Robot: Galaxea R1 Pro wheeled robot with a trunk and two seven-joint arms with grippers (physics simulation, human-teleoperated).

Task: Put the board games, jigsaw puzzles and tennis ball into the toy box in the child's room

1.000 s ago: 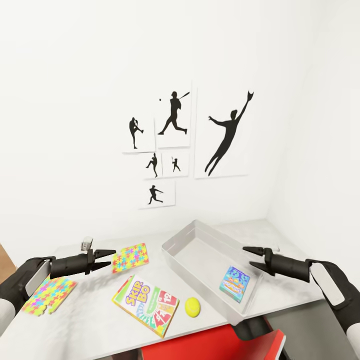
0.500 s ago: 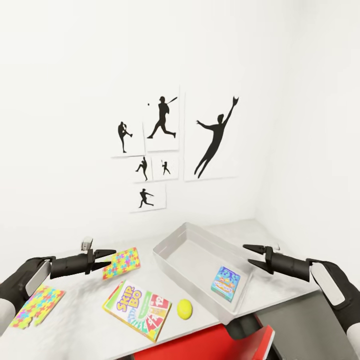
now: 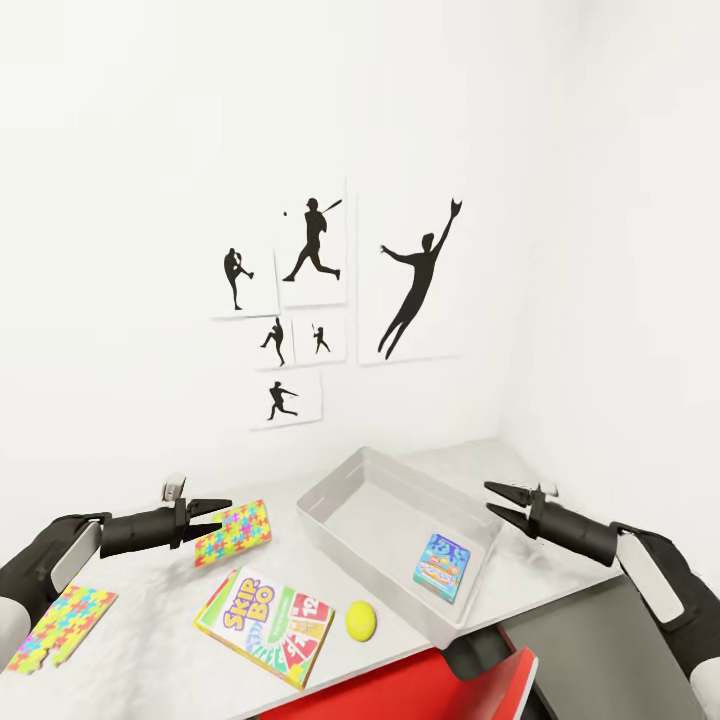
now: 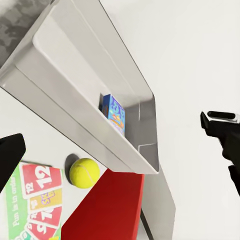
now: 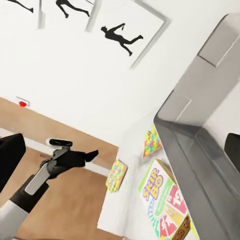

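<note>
A long pale grey-white table [image 3: 150, 640] meets the white wall, where black athlete silhouette pictures [image 3: 335, 300] hang. Both grippers hover released, prongs spread, holding nothing. The shallow light-grey plastic toy box [image 3: 345, 480] lies between them, a blue board game [image 3: 442, 567] inside near the right gripper [image 3: 497, 500]. Just past the left gripper [image 3: 218, 512] lies one bright jigsaw puzzle [image 3: 233, 532]; the Skip-Bo game [image 3: 265, 625] and yellow-green tennis ball [image 3: 361, 620] rest below its fingertips.

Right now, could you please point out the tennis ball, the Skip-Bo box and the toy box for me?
tennis ball [image 3: 361, 620]: head view, middle of the ball.
Skip-Bo box [image 3: 264, 639]: head view, centre of its printed lid.
toy box [image 3: 330, 484]: head view, rim of its left wall.
</note>
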